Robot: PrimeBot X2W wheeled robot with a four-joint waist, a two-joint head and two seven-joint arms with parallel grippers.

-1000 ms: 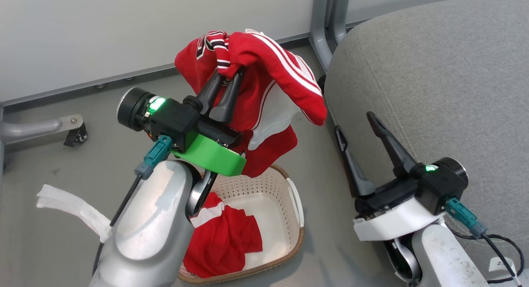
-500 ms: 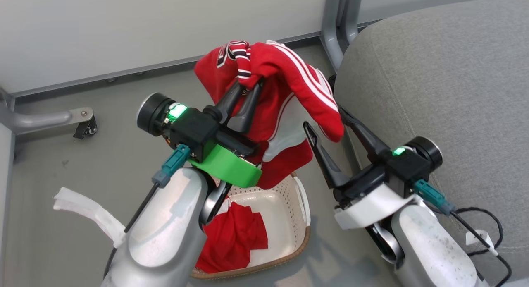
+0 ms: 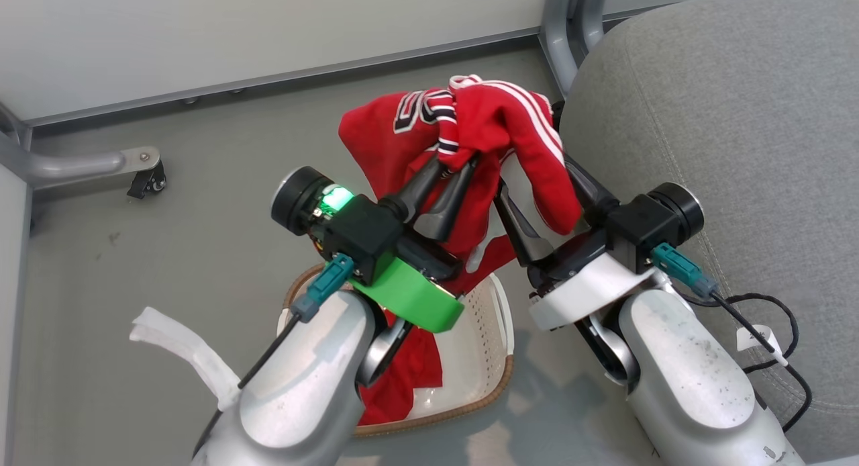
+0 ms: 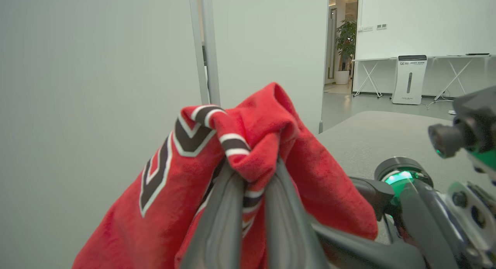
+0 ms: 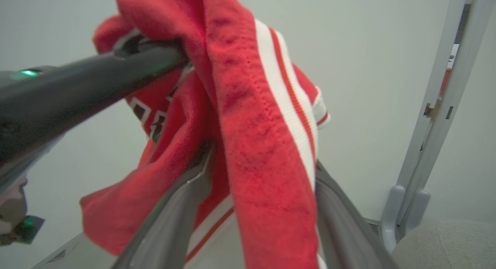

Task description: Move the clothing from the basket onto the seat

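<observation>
Hanging over the right gripper (image 3: 537, 180), a white-striped fold of the lifted garment (image 3: 396, 133) hides only its right fingertip in the head view. The left forearm (image 3: 302, 385) covers much of the basket (image 3: 502, 332) and part of the second garment (image 3: 413, 379) lying inside it. The left gripper (image 3: 458, 165) pinches the lifted garment's striped trim, holding it up over the basket's far side, just beside the seat (image 3: 725, 117). A second ago the right gripper stood apart from the cloth; now its spread fingers straddle the hanging fold. The camera has shifted too. The left wrist view shows the trim squeezed between pressed-together fingers. The right wrist view shows the fold dropping between wide-apart fingers, lying against the one on that view's right.
</observation>
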